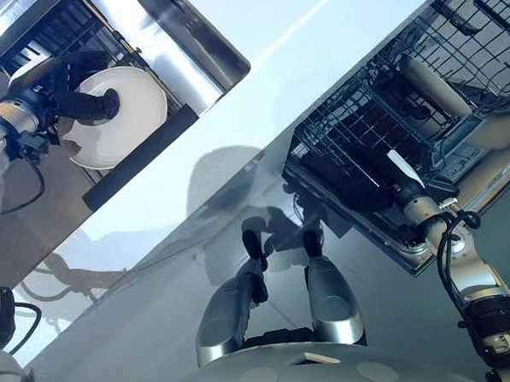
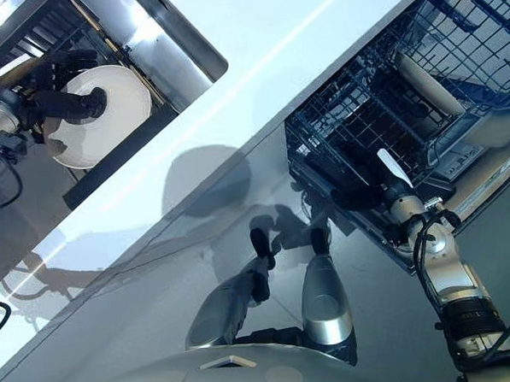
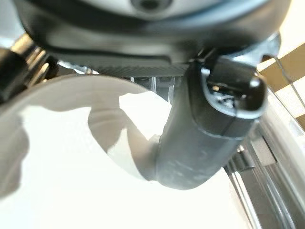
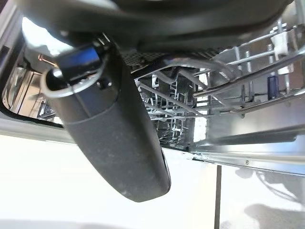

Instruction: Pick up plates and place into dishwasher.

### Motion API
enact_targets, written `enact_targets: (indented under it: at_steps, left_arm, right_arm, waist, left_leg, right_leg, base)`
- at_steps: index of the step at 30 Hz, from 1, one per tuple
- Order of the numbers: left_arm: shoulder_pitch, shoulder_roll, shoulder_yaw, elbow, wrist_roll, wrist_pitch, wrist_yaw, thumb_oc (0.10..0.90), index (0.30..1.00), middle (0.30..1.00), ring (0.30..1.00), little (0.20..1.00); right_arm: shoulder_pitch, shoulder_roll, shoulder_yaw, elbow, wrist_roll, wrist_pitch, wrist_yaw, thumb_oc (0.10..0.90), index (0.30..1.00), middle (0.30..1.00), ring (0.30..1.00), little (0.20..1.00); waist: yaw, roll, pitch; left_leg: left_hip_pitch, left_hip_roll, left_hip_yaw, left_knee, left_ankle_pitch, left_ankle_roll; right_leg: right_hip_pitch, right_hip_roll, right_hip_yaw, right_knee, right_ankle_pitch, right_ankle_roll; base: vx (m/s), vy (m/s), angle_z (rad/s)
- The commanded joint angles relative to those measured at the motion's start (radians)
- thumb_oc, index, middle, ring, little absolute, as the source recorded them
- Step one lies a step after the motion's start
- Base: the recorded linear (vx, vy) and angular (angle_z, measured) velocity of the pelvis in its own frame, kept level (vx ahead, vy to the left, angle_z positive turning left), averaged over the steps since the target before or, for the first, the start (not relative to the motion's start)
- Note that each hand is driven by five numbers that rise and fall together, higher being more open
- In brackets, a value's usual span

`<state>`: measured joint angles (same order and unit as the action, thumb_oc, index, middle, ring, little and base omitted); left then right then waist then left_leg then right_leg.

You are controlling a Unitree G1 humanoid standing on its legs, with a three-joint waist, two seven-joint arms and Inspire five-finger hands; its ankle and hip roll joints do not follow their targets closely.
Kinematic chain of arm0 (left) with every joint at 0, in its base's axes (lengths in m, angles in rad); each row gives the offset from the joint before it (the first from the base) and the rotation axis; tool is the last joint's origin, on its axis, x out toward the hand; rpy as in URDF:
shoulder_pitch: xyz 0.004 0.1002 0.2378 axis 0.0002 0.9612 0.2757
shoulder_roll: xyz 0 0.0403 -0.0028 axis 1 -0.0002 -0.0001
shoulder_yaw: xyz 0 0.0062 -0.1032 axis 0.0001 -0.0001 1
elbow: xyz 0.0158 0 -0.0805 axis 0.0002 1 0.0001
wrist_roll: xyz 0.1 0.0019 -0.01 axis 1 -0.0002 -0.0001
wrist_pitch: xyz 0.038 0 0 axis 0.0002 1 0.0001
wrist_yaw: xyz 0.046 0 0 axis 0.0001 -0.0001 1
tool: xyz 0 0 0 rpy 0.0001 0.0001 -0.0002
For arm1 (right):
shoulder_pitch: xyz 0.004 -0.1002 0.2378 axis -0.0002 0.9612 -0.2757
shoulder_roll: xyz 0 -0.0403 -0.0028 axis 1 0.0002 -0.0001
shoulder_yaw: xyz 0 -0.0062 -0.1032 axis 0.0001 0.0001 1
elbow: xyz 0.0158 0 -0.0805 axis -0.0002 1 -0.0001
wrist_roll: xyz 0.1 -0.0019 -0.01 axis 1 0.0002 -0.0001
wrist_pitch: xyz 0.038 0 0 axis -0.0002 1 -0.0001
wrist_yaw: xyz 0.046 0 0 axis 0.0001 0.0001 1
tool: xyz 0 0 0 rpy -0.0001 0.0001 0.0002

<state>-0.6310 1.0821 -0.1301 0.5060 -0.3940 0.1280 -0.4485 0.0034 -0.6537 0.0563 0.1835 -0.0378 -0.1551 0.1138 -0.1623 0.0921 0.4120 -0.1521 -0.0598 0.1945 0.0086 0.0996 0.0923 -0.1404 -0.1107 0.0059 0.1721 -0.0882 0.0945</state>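
Open around a white plate [image 1: 123, 112] over at the far left, the left hand [image 1: 66, 102] has its thumb laid across the plate's face and its fingers curled behind the rim, right at the sink [image 1: 187, 40]. On the right, the right hand [image 1: 370, 185] sits at the dishwasher rack [image 1: 387, 107]; its fingers are spread wide.

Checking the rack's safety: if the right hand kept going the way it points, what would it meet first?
Probably the wire rack of the dishwasher: the right hand is already at its edge, though depth is unclear.
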Motion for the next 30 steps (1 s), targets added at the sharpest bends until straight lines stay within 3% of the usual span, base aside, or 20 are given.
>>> enact_targets:
  at_steps: [1, 3, 5, 6, 8, 10, 14, 23, 30]
  left_arm:
    - [0.166, -0.018, -0.023, -0.119, -0.055, 0.061, -0.153, 0.718, 0.829, 0.829, 0.829, 0.818]
    - [0.218, -0.016, 0.023, -0.154, -0.076, 0.039, -0.135, 0.611, 0.738, 0.738, 0.738, 0.711]
    - [0.27, -0.029, 0.08, -0.174, -0.083, 0.006, -0.111, 0.641, 0.764, 0.764, 0.764, 0.741]
    - [0.309, -0.044, 0.127, -0.187, -0.074, -0.02, -0.096, 0.495, 0.639, 0.639, 0.639, 0.595]
    - [0.346, -0.06, 0.173, -0.202, -0.082, -0.07, -0.076, 0.484, 0.629, 0.629, 0.629, 0.584]
    - [0.37, -0.073, 0.204, -0.224, -0.076, -0.099, -0.057, 0.41, 0.566, 0.566, 0.566, 0.51]
    - [0.405, -0.098, 0.262, -0.279, -0.054, -0.182, 0.008, 0.1, 0.3, 0.3, 0.3, 0.2]
    - [0.382, -0.071, 0.254, -0.343, 0.044, -0.257, 0.056, 0.1, 0.3, 0.3, 0.3, 0.2]
    - [0.351, -0.049, 0.212, -0.341, 0.076, -0.271, 0.07, 0.1, 0.3, 0.3, 0.3, 0.2]
  right_arm:
    - [-0.012, -0.039, -0.059, -0.059, 0.028, -0.061, -0.023, 0.8, 0.9, 0.9, 0.9, 0.9]
    - [0.003, -0.027, -0.062, -0.057, 0.029, -0.059, -0.019, 0.8, 0.9, 0.9, 0.9, 0.9]
    - [0.013, -0.008, -0.063, -0.052, 0.024, -0.056, -0.013, 0.8, 0.9, 0.9, 0.9, 0.9]
    - [0.023, 0.009, -0.063, -0.049, 0.018, -0.057, -0.01, 0.8, 0.9, 0.9, 0.9, 0.9]
    - [0.03, 0.028, -0.061, -0.043, 0.007, -0.061, -0.005, 0.8, 0.9, 0.9, 0.9, 0.9]
    - [0.036, 0.044, -0.056, -0.039, 0.002, -0.06, -0.006, 0.8, 0.9, 0.9, 0.9, 0.9]
    - [0.046, 0.076, -0.041, -0.025, -0.007, -0.067, 0.002, 0.8, 0.9, 0.9, 0.9, 0.9]
    - [0.065, 0.104, -0.015, -0.005, 0.019, -0.08, 0.007, 0.8, 0.9, 0.9, 0.9, 0.9]
    - [0.069, 0.095, 0.003, 0.007, 0.031, -0.095, 0.017, 0.8, 0.9, 0.9, 0.9, 0.9]
  waist:
    - [0.022, 0.019, -0.068]
    - [0.034, 0.021, -0.082]
    - [0.045, 0.024, -0.097]
    - [0.054, 0.024, -0.112]
    - [0.065, 0.025, -0.129]
    - [0.073, 0.025, -0.142]
    - [0.09, 0.02, -0.174]
    - [0.098, 0.002, -0.225]
    - [0.096, -0.004, -0.234]
  left_leg:
    - [0.065, -0.058, -0.017, 0.104, -0.208, -0.01]
    - [0.085, -0.063, -0.029, 0.089, -0.208, -0.011]
    - [0.103, -0.067, -0.038, 0.075, -0.206, -0.011]
    - [0.115, -0.069, -0.046, 0.066, -0.204, -0.012]
    - [0.127, -0.07, -0.056, 0.052, -0.201, -0.012]
    - [0.138, -0.069, -0.063, 0.041, -0.197, -0.013]
    - [0.161, -0.067, -0.074, 0.02, -0.193, -0.011]
    - [0.204, -0.056, -0.106, -0.015, -0.192, -0.013]
    - [0.219, -0.045, -0.112, -0.013, -0.193, -0.017]
  right_leg:
    - [-0.116, 0.026, -0.005, -0.021, 0.101, 0.032]
    - [-0.087, 0.024, -0.016, -0.038, 0.097, 0.034]
    - [-0.066, 0.025, -0.026, -0.047, 0.089, 0.036]
    - [-0.053, 0.025, -0.035, -0.049, 0.082, 0.036]
    - [-0.04, 0.028, -0.044, -0.049, 0.072, 0.036]
    - [-0.033, 0.029, -0.051, -0.046, 0.066, 0.036]
    - [-0.013, 0.035, -0.068, -0.035, 0.043, 0.038]
    - [0.05, 0.066, -0.069, -0.049, 0.018, 0.025]
    - [0.09, 0.084, -0.07, -0.073, 0.011, 0.01]
  base:
    - [0.02, -0.061, 0.12]
    - [0.01, -0.07, 0.04]
    - [0.02, -0.072, -0.01]
    - [0.02, -0.079, 0.01]
    - [0.01, -0.082, 0.01]
    - [0.01, -0.068, -0.04]
    - [0.01, -0.089, -0.06]
    - [0.02, -0.113, 0.32]
    - [0.01, -0.079, 0.06]
